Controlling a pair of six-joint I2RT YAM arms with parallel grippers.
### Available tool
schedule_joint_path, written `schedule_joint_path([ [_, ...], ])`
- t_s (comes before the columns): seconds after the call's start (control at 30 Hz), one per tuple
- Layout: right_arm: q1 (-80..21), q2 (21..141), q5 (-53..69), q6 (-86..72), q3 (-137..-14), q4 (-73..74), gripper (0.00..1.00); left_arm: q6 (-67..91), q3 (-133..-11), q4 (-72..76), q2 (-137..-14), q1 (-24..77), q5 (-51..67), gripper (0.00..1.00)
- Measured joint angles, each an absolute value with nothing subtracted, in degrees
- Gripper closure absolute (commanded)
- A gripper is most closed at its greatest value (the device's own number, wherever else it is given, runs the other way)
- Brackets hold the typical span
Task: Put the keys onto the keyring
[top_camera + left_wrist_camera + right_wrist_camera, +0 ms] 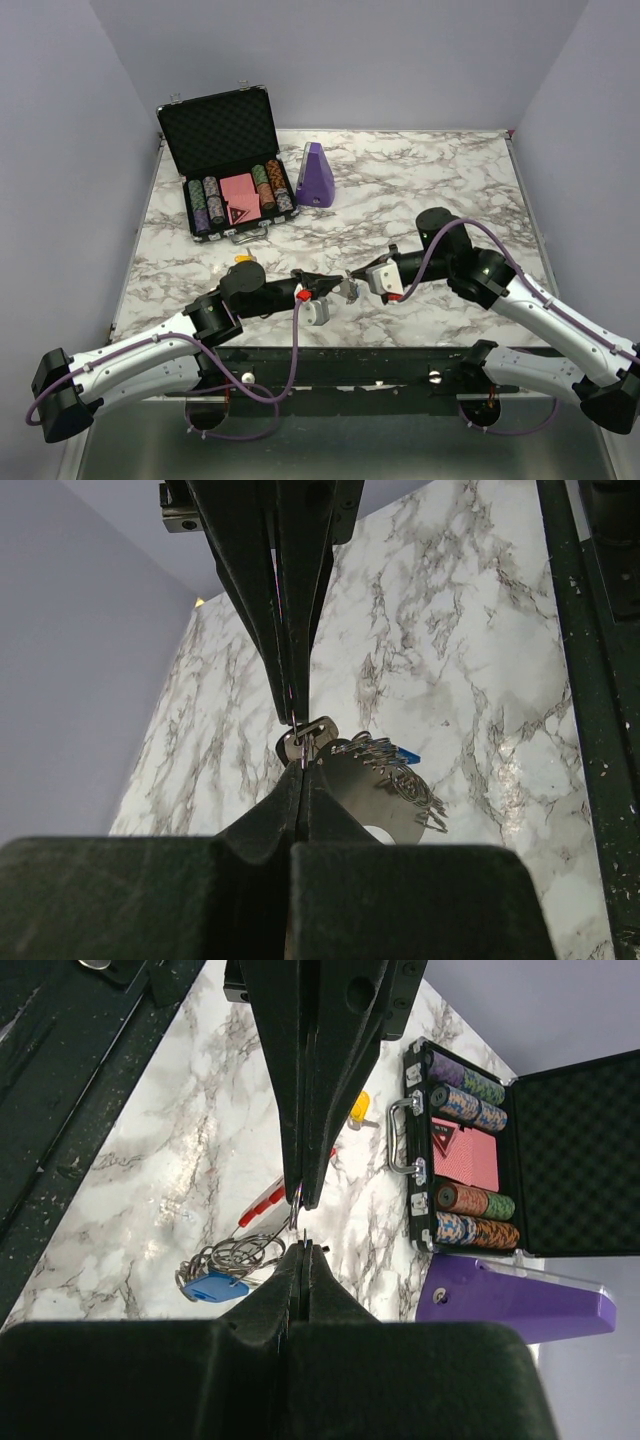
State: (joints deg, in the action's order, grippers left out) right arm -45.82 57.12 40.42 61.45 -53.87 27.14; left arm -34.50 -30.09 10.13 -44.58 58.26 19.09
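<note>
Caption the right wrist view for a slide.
Right tool shut on silvery metal keyring, blue-tagged key at its loop, marble table behind.

Metal plate plus silvery loops: keyring (262, 1203), front centre; blue-tagged key (212, 1286) among loops; yellow-tagged key (243, 258) lies apart, leftward.

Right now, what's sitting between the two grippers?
The keyring with its bunched keys fills the gap, pinched by the left gripper and right gripper from either side. The top view shows it best.
</note>
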Motion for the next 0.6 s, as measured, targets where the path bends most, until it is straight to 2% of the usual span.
schedule_joint_path([
  [0.6,-45.82,57.12,40.14,61.01,-54.19,27.18,1.0,-35.73,-30.09,10.04,-44.56,58.26,18.65,1.0],
])
